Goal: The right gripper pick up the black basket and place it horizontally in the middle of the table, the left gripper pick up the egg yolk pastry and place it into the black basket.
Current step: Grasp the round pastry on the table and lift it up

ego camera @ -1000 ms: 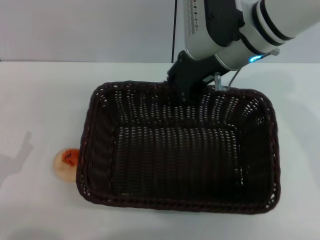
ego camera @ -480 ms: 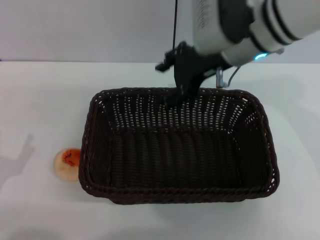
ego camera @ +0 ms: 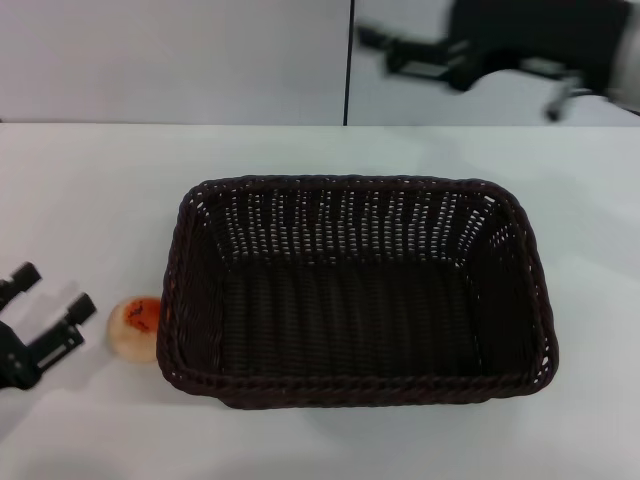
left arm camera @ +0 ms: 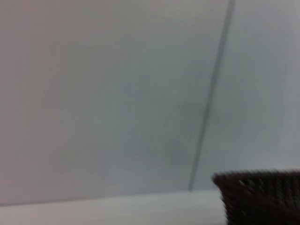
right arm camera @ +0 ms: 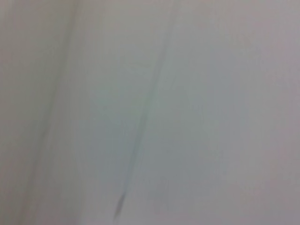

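- The black basket [ego camera: 358, 290] sits lengthwise mid-table [ego camera: 90, 190], so the pastry step is in hand.
- The egg yolk pastry [ego camera: 134, 326] lies touching the basket's left side, orange patch up.
- The left gripper [ego camera: 48, 305] hovers just beside it, jaws spread wide; next it must straddle the bun.
- The right gripper [ego camera: 415, 55] is raised beyond the far edge; its opening cannot be told.
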`<state>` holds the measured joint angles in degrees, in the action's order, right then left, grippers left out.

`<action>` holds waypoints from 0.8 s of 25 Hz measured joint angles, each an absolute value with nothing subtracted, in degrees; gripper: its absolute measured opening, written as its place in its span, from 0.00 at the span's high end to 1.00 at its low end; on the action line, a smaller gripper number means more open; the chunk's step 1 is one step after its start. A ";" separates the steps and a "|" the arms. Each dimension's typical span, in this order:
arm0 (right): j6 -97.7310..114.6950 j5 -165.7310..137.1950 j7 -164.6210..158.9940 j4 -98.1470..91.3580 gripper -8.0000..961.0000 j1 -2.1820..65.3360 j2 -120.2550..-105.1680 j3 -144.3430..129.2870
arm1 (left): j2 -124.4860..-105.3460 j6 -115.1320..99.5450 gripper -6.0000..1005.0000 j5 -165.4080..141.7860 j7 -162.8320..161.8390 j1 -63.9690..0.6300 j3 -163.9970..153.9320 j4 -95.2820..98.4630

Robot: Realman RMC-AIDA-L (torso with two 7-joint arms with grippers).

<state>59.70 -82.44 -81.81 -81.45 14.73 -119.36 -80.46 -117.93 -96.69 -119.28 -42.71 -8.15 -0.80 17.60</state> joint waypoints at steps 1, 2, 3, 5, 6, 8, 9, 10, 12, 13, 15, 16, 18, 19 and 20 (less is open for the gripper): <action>59.67 -77.30 -77.82 -80.47 0.24 12.40 -119.35 -80.43 | -117.95 -96.49 0.19 -119.28 -42.62 -8.21 -2.33 18.21; 60.33 -69.92 -72.93 -78.36 0.24 9.32 -119.33 -80.37 | -117.96 -96.33 0.19 -119.28 -42.46 -8.22 -3.09 18.35; 61.45 -64.19 -69.39 -76.45 0.24 7.21 -119.31 -80.30 | -117.96 -96.10 0.19 -119.28 -42.34 -8.25 -3.82 18.54; 65.41 -53.32 -61.57 -71.37 0.24 3.64 -119.32 -80.23 | -117.95 -95.12 0.19 -119.30 -42.22 -8.46 -5.72 18.98; 71.72 -43.54 -53.73 -63.89 0.24 1.88 -119.41 -80.26 | -117.95 -94.41 0.19 -119.30 -42.20 -8.68 -6.91 19.20; 75.77 -38.70 -50.21 -59.62 0.24 1.66 -119.43 -80.25 | -118.02 -92.25 0.19 -119.33 -42.17 -9.40 -9.16 19.30; 82.61 -31.19 -45.11 -51.67 0.24 1.95 -119.41 -80.29 | -118.21 -90.36 0.19 -119.34 -41.78 -10.24 -10.39 18.94; 82.61 -31.19 -45.11 -51.67 0.24 1.95 -119.41 -80.29 | -118.21 -90.36 0.20 -119.34 -41.78 -10.24 -10.39 18.94; 88.81 -25.47 -42.33 -44.54 0.24 2.85 -119.21 -80.29 | -118.31 -89.12 0.20 -119.35 -40.74 -10.94 -10.62 18.11; 90.58 -23.60 -41.88 -41.94 0.24 3.27 -119.13 -80.25 | -118.37 -88.55 0.20 -119.31 -39.76 -11.24 -10.60 17.42; 93.02 -20.28 -41.60 -36.80 0.24 4.27 -118.95 -79.81 | -118.43 -87.78 0.20 -119.16 -38.07 -11.50 -10.44 16.30; 93.57 -19.24 -41.57 -35.25 0.24 4.53 -118.94 -79.55 | -118.47 -87.28 0.20 -119.07 -37.11 -11.70 -10.37 15.56; 94.42 -17.87 -41.53 -32.50 0.24 4.99 -118.92 -78.79 | -118.48 -86.86 0.20 -119.09 -36.90 -11.85 -10.42 15.29; 95.21 -17.46 -41.54 -30.55 0.24 5.35 -118.91 -78.03 | -118.46 -85.52 0.20 -119.28 -36.86 -12.11 -10.83 15.02; 95.21 -17.46 -41.54 -30.55 0.24 5.35 -118.91 -78.03 | -118.46 -85.52 0.20 -119.28 -36.86 -12.11 -10.83 15.02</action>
<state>95.21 -17.46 -41.54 -30.55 5.35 -118.91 -78.03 -118.46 -85.52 -119.28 -36.86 -12.11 -10.83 15.02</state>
